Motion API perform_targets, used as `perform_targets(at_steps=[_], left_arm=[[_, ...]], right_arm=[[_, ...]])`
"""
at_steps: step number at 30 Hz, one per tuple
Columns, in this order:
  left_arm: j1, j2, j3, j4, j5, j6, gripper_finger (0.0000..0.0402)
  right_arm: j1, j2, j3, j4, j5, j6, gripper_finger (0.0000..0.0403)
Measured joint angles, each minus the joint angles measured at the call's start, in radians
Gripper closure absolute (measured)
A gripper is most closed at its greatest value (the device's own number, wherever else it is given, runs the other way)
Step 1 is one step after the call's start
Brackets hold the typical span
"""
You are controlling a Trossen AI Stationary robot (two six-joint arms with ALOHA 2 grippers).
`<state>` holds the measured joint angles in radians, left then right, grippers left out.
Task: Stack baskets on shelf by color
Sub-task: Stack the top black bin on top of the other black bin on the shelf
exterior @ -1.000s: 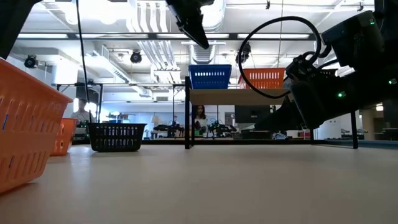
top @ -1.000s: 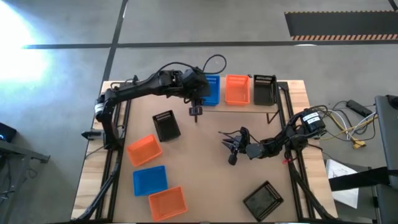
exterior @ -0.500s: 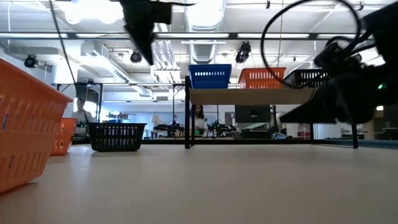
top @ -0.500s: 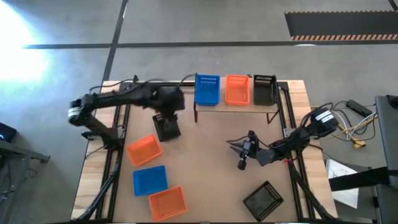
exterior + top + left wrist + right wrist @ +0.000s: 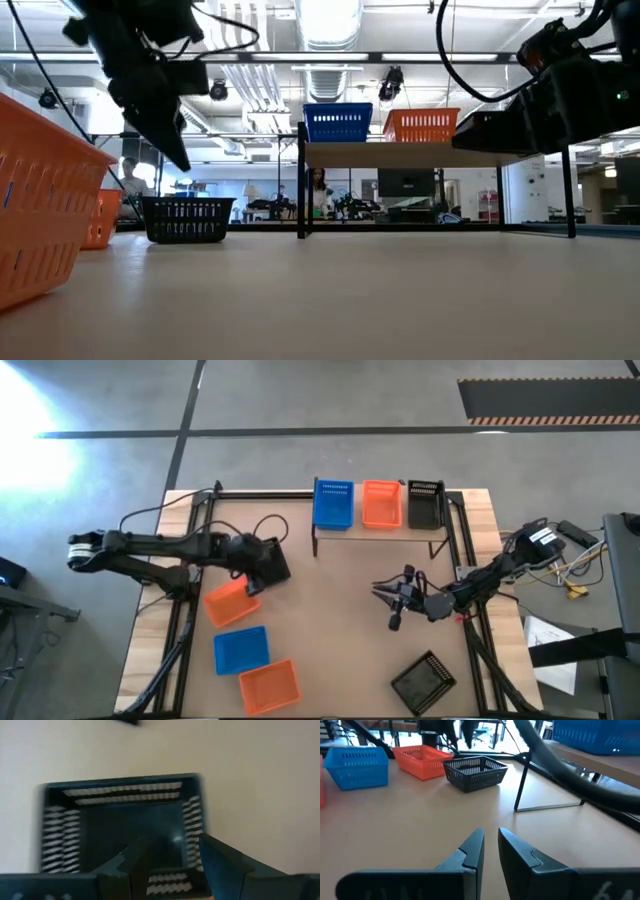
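light: bright overhead, glare top-left on floor | left wrist view blurred

You have eight baskets in the high view. Two are blue: one on the shelf at, one on the surface at. Three are orange. Three are black. Two arms work over them.
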<state>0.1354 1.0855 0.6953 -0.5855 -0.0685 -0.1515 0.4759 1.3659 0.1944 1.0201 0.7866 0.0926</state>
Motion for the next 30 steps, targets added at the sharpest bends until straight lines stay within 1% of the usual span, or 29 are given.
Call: perform_targets(at_steps=[3, 5, 10, 13, 18, 20, 22, 24, 28, 29, 30], left_arm=[[-0.008, 0.013, -0.046, 0.137, 0.106, 0.01, 0.0254], [-0.021, 0.031, -0.06, 0.197, 0.14, 0.033, 0.0254], [-0.047, 0.106, -0.062, 0.202, 0.142, 0.101, 0.0254], [-0.055, 0.162, -0.061, 0.205, 0.135, 0.113, 0.0251], [-0.054, 0.245, -0.053, 0.197, 0.053, 0.082, 0.0248], [-0.057, 0.271, -0.041, 0.198, 0.043, 0.079, 0.0251], [-0.07, 0.291, -0.026, 0.178, 0.04, 0.082, 0.0264], [-0.09, 0.307, -0.013, 0.189, 0.055, 0.113, 0.0289], [-0.135, 0.344, 0.023, 0.218, 0.178, 0.18, 0.0367], [-0.147, 0.354, 0.038, 0.221, 0.214, 0.185, 0.0383], [-0.157, 0.363, 0.056, 0.234, 0.252, 0.185, 0.0391]], right_arm=[[-0.001, 0.008, 0.008, 0.001, 0.001, 0.006, 0.0355], [-0.003, 0.02, 0.025, 0.002, 0.003, 0.003, 0.0355], [-0.003, 0.048, 0.076, 0.002, 0.017, -0.034, 0.0355], [-0.003, 0.063, 0.106, 0.002, 0.027, -0.074, 0.0355], [-0.002, 0.06, 0.133, 0.001, 0.027, -0.138, 0.0355], [0.002, 0.047, 0.138, -0.002, 0.028, -0.156, 0.0355], [0.009, 0.032, 0.145, 0.001, 0.027, -0.178, 0.0355], [0.018, 0.011, 0.147, -0.001, 0.028, -0.205, 0.0355], [0.044, -0.048, 0.148, -0.02, 0.027, -0.267, 0.0355], [0.049, -0.069, 0.15, -0.045, 0.028, -0.268, 0.0355], [0.055, -0.093, 0.151, -0.078, 0.026, -0.264, 0.0355]])
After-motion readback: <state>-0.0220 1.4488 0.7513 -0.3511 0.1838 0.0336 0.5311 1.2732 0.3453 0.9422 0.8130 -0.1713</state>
